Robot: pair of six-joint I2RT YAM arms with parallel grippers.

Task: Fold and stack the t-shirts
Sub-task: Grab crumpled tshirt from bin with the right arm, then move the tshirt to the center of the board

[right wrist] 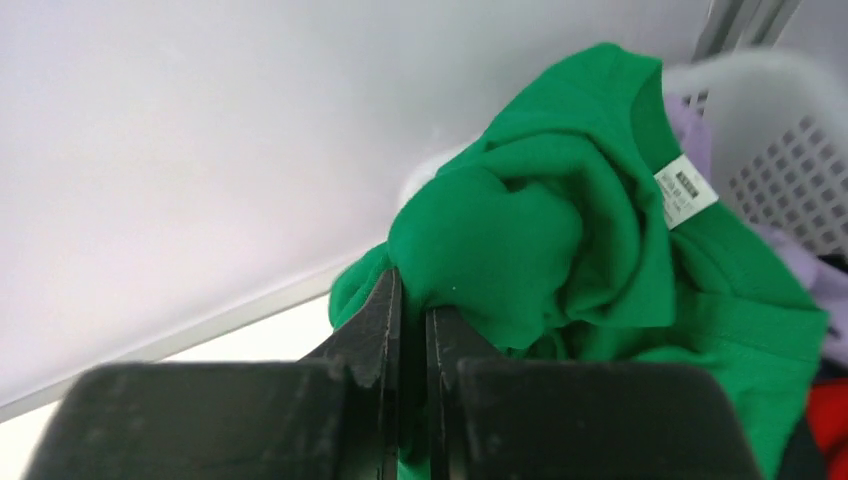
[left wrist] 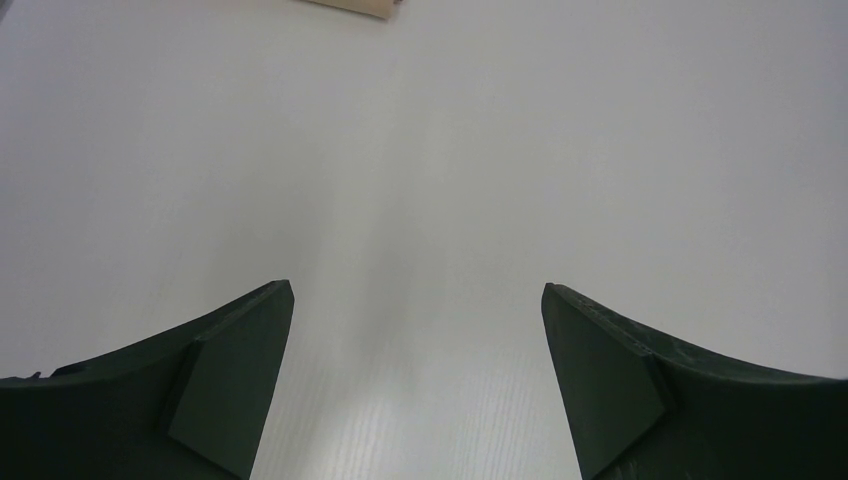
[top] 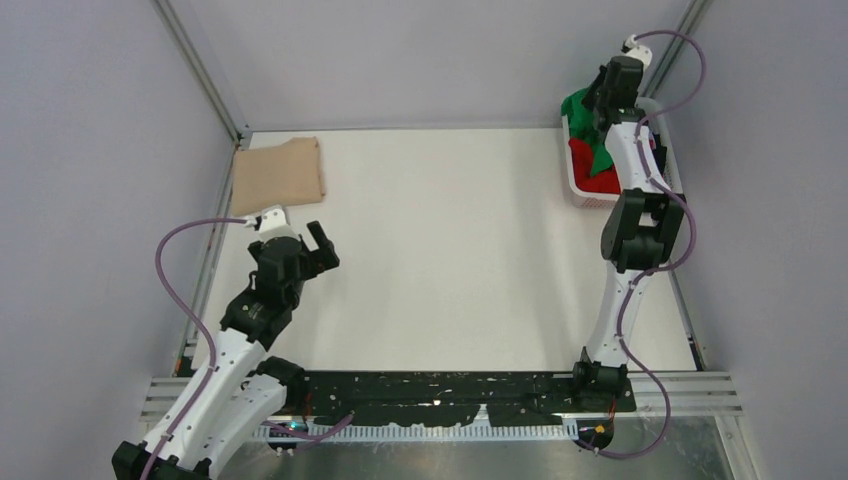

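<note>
My right pincer (right wrist: pixel 410 292) is clamped almost closed on a bunched fold of the green t-shirt (right wrist: pixel 560 230). The cloth is nipped between the two dark fingertips and balloons out just past them, up and to the right. Its white neck label (right wrist: pixel 686 190) shows beyond the bunch, at the collar. The rest of the green cloth drapes down into the white lattice basket (right wrist: pixel 790 170). There it lies over a lilac t-shirt (right wrist: pixel 792 252) near the basket wall and a red t-shirt (right wrist: pixel 828 415) lower down. From above, this pincer (top: pixel 592 108) hangs over the far end of the basket (top: pixel 585 197) at the worktop's (top: pixel 450 250) far right corner, with green (top: pixel 603 158) and red (top: pixel 581 152) cloth heaped beneath it. My left pincer (left wrist: pixel 415 290) is spread wide and grips nothing, only bare worktop (left wrist: pixel 420 150) showing between its fingers. It hovers (top: pixel 322 245) on the left side, well apart from the basket. The tan t-shirt (top: pixel 278 175) lies folded flat in the far left corner, just beyond that pincer, and its edge (left wrist: pixel 350 6) peeps in at the top of the left wrist view.
</note>
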